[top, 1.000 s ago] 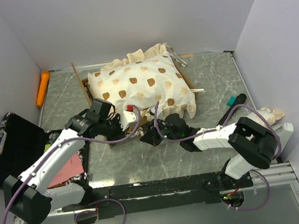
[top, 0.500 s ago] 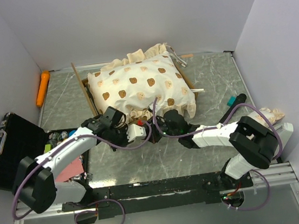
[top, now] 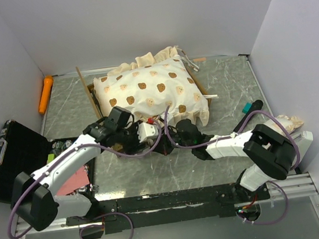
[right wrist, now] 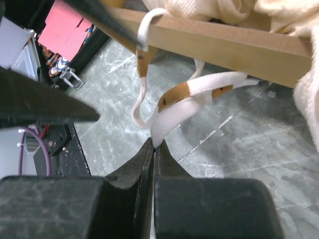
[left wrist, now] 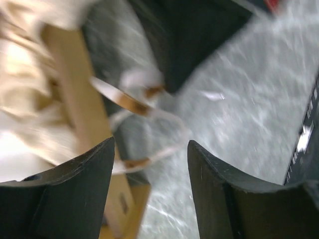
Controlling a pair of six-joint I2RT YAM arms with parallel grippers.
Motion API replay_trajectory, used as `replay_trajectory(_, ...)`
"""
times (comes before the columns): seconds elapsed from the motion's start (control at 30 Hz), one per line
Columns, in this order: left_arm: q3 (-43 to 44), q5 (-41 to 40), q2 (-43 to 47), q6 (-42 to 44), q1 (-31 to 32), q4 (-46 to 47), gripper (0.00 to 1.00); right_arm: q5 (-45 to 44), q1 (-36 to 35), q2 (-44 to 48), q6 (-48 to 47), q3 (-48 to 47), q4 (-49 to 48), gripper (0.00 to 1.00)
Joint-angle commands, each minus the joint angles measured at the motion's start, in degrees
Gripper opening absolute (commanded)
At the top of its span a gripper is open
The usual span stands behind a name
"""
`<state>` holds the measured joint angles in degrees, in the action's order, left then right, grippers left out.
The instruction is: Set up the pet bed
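Table [top: 225,82], grey marbled top, walled on three sides. Pet bed [top: 144,89] sits at the middle of the far edge, slightly skewed to it; the cream bear-print bedding is heaped over the light-wood frame and hangs over its near side. Black case [top: 13,158] lies open at the left edge. Left arm [top: 66,163]: elbow low by the near-left corner, forearm angled up and right, wrist ending just in front of the bed's near side. Right arm [top: 226,143]: elbow folded near the right edge, forearm lying low and running left across the table to the same spot, so the two wrists nearly meet. Left gripper [left wrist: 149,149]: fingers spread apart, nothing between them, tips pointing at the frame's near rail. Right gripper [right wrist: 153,144]: fingers pressed together, pinching the end of a white ribbon [right wrist: 194,94] with brown patches. The ribbon loops up from the pinch to the underside of the wooden rail, slack.
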<state>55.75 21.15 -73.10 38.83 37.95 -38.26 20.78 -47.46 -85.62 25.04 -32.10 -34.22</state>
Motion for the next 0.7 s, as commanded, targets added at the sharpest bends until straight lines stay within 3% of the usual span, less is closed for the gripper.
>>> replay_trajectory(0.0,4.63,2.84,-4.32,-5.08,-1.39,4.33,0.65,2.16,0.27,1.60,-1.30,1.59,-5.85,0.00)
replay_trajectory(0.17,5.77,4.08,-7.66,-7.88,-1.48,7.58,0.66,3.84,0.44,0.64,-1.92,1.25,-6.13,0.00)
replay_trajectory(0.33,9.47,6.71,-10.57,-8.07,-2.36,2.59,0.68,1.38,0.70,-0.16,0.88,2.21,-4.90,0.00)
replay_trajectory(0.53,6.93,10.06,-12.77,-6.74,-1.66,1.87,0.70,1.11,1.41,-0.77,2.56,2.30,-5.78,0.00)
replay_trajectory(0.67,7.18,9.61,-14.87,-7.45,-1.39,1.09,0.63,0.41,1.50,-0.42,2.30,1.60,-4.19,0.00)
